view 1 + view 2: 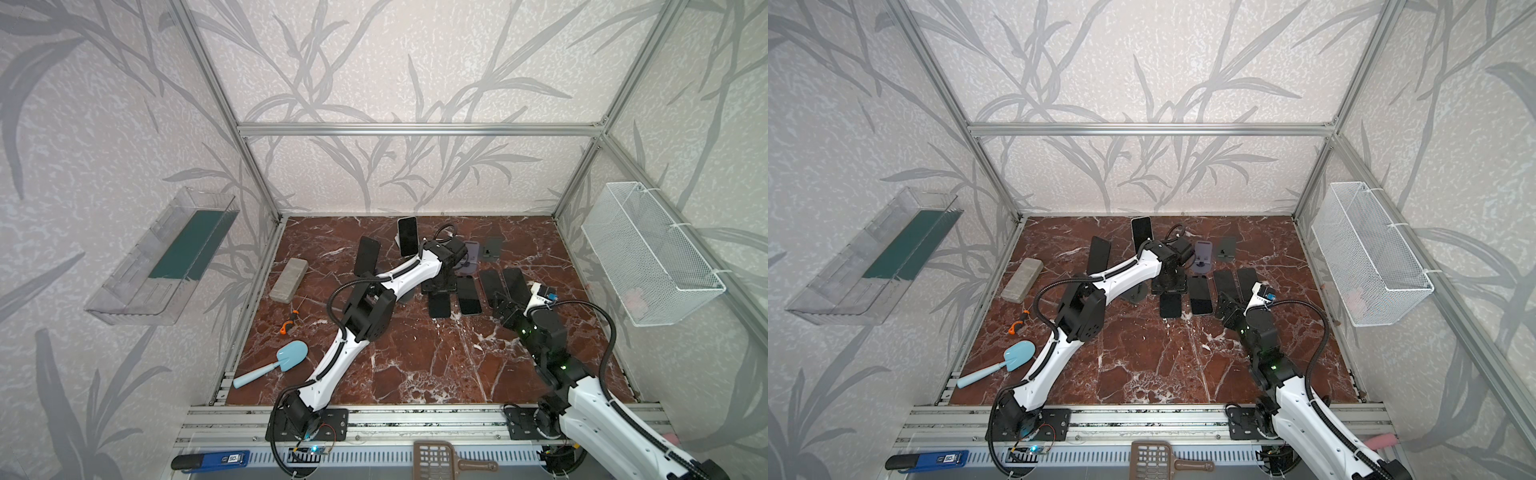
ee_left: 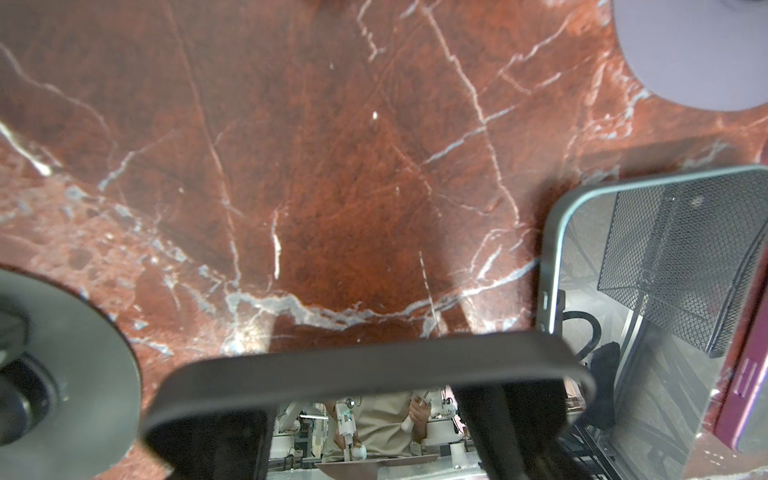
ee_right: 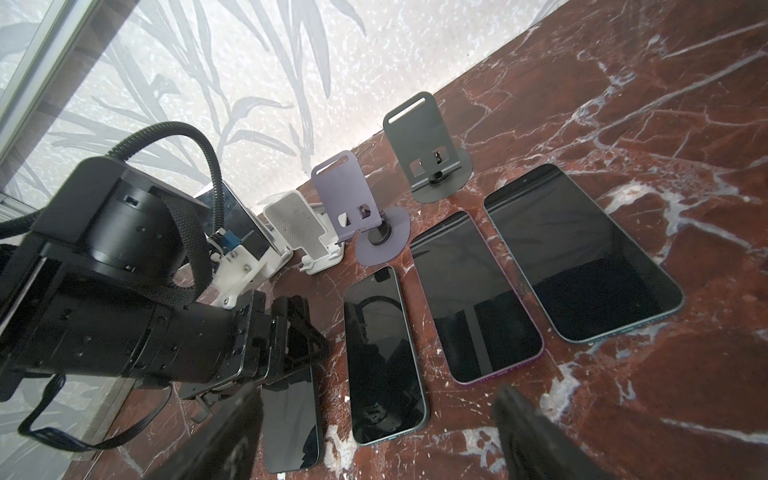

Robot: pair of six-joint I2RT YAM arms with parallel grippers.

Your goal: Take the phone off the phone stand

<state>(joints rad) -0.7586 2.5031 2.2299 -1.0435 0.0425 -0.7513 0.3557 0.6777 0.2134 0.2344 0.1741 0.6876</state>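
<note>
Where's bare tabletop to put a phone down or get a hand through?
Open marble: front centre between the left arm and right arm; the right strip from the flat phones to the wall with the wire basket. Crowded: back centre, stands and propped phones packed; left edge holds block, screwdriver, scoop.

A: What's flat on the marble table (image 3: 665,124)?
B: Side by side, four dark phones (image 3: 384,357).
A: Beyond?
B: By the far wall, four stands (image 3: 345,195) (two white, one purple, one grey). The left gripper (image 3: 295,353) seems clamped on the leftmost phone (image 3: 291,419).
</note>
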